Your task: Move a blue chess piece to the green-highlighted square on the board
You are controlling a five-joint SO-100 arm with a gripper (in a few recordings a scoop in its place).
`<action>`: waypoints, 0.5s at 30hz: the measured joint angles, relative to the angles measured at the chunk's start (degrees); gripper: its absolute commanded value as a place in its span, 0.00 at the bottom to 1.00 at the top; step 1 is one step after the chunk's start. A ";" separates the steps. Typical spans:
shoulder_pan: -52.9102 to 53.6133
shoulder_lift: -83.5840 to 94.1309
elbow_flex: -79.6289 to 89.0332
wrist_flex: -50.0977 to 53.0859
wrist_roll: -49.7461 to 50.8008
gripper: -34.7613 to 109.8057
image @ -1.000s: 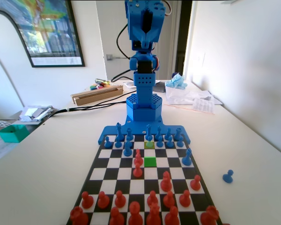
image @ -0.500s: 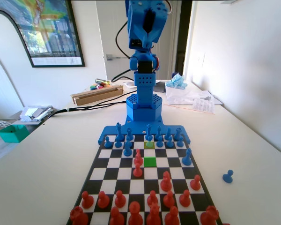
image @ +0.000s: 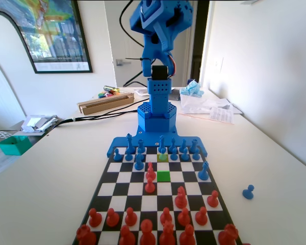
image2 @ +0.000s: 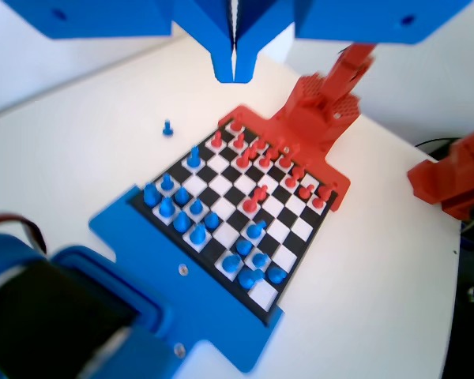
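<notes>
Gripper (image2: 234, 73) raised high above the board (image2: 296, 244), jaws pressed together with a hairline seam between them, nothing held. In the fixed view, arm reared up at the far end, well clear of all pieces. Bright green-highlighted square (image: 163, 176) vacant, lying in the middle files a little way out from the blue ranks. Duller yellow-green square (image: 163, 157) directly behind it, toward the arm, carrying what appears to be a blue chess piece (image: 163, 156); judged the likely candidate for the move, though small and hard to confirm. Two red pawns (image: 150, 174) just left of the green square in the fixed view; further blue pawns close on either side of the candidate. One stray blue pawn (image: 248, 192) off the board on the table (image: 51, 184) at right. Task judged not begun: no piece gripped, target bare. Risks noted: descent with jaws not yet parted, liable to topple the pawn; crowded neighbours either side, liable to be knocked by spread fingers; red pawns beside the target, liable to be clipped on release; smooth round head, liable to slip from a shallow grip.
</notes>
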 measured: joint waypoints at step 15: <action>8.26 -21.53 -0.70 -0.97 -23.55 0.26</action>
